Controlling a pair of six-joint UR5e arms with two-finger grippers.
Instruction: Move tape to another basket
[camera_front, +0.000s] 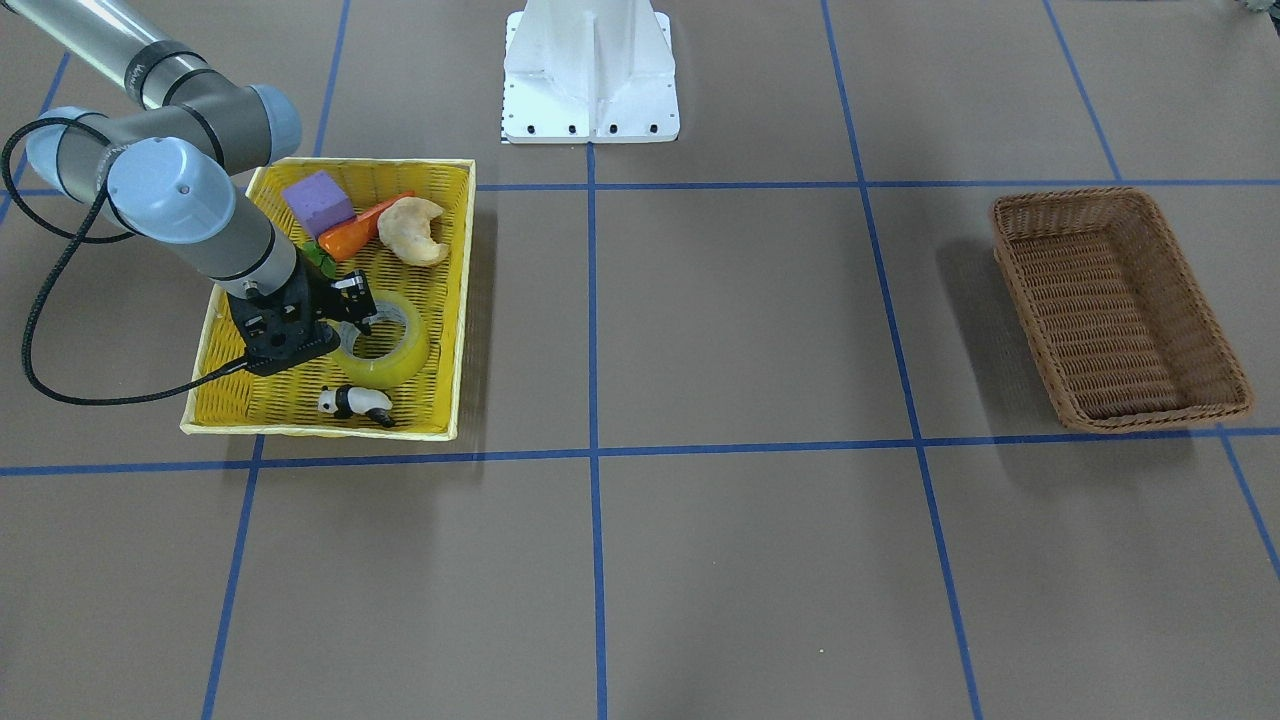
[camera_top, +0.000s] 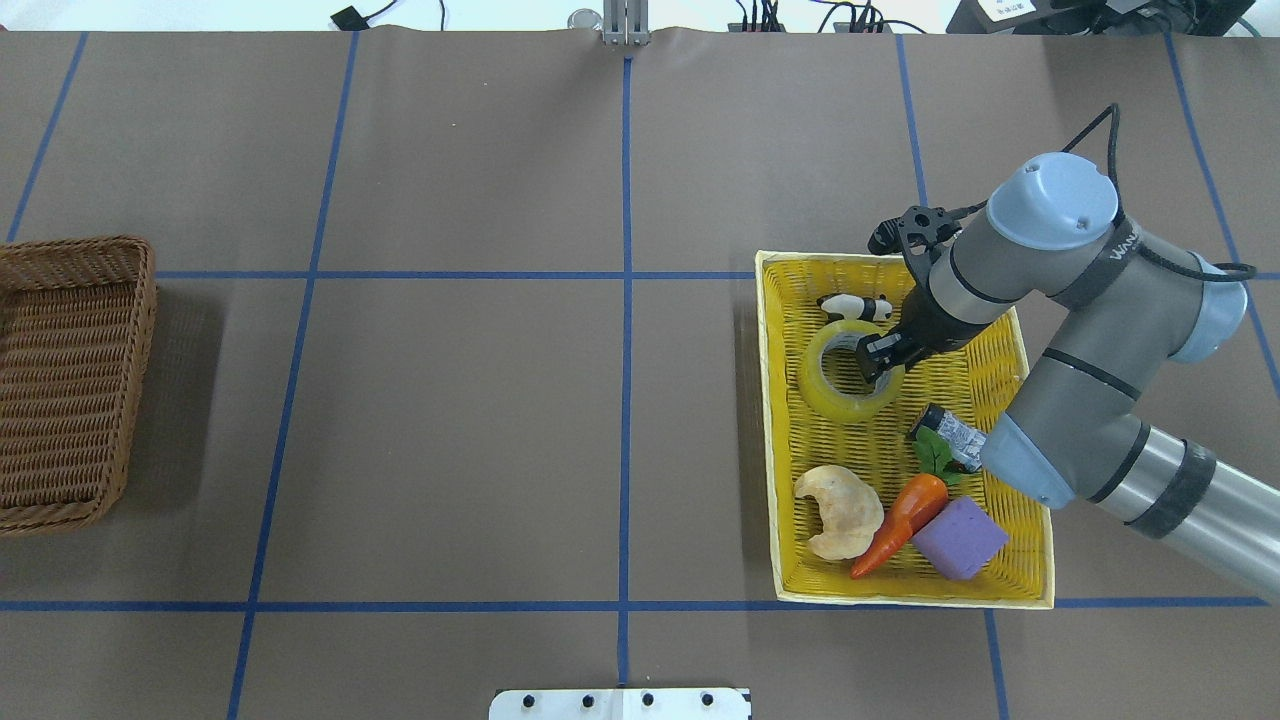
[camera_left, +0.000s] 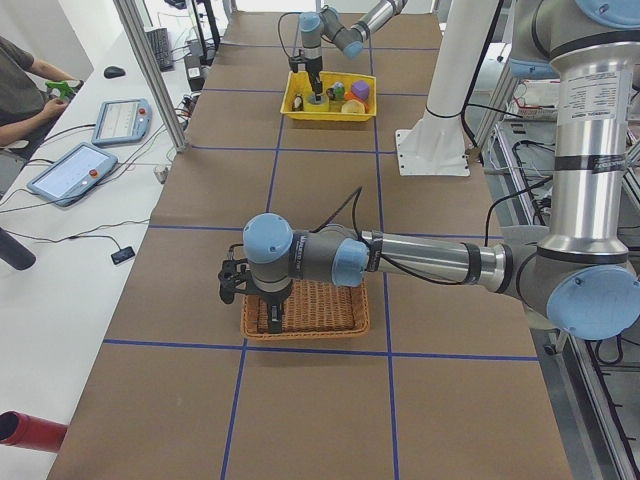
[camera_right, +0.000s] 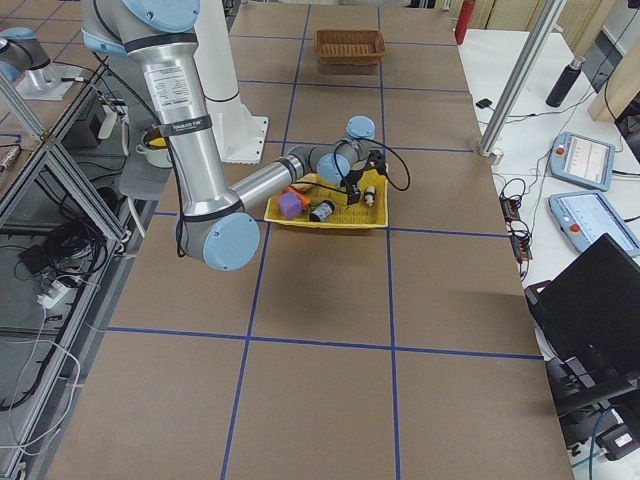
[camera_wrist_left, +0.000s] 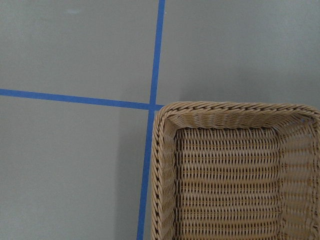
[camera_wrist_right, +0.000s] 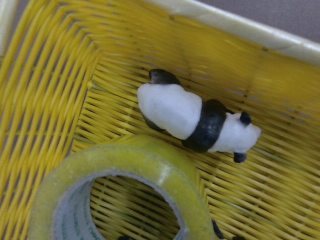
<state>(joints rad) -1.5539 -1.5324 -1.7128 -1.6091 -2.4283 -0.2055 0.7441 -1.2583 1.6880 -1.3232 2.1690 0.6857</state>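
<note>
Tape: wide roll of translucent yellow-green packing tape with a whitish core (camera_front: 402, 366) (camera_top: 820, 385) (camera_wrist_right: 115, 162). It lies flat, hole up, in the shallow bright yellow woven tray (camera_front: 330, 163) (camera_top: 765, 430) (camera_wrist_right: 225, 22), in the tray's operator-side half, near the wall facing table centre.
Tray: sits in the robot's right half of the brown paper tabletop (camera_top: 450, 400), roughly midway between the robot-side and operator-side edges.
Right gripper: black two-finger gripper (camera_front: 352, 312) (camera_top: 880, 358), angled down onto the roll. Fingers are spread and straddle the roll's wall, one tip in the core hole and the other outside. No clamp on the wall is visible.
Left gripper: (camera_left: 272, 318) hangs pointing down over the operator-side part of the basket. Only the side view shows it, so finger spacing cannot be told.
Basket: deep rectangular brown woven wicker basket (camera_front: 1030, 290) (camera_top: 60, 250) (camera_left: 355, 320) (camera_right: 350, 45) (camera_wrist_left: 165, 175). It sits in the left half of the tabletop, midway between the long edges, well apart from the tray. The left wrist view shows one corner of it just beside a crossing of blue tape lines (camera_wrist_left: 155, 60).
Panda: small black-and-white panda figure (camera_front: 357, 402) (camera_top: 855, 307) (camera_wrist_right: 195, 122), between the roll and the tray's operator-side wall, just beside the roll. Contact cannot be told.
Robot-side half of tray: pale croissant-shaped toy (camera_front: 415, 230) (camera_top: 840, 510), orange toy carrot with green leaves (camera_front: 355, 232) (camera_top: 900, 525), purple foam cube (camera_front: 318, 203) (camera_top: 960, 540).
Cylinder: small grey cylinder with a black end (camera_top: 950, 430), partly under the right arm, by the tray's wall toward the right end of the table.
</note>
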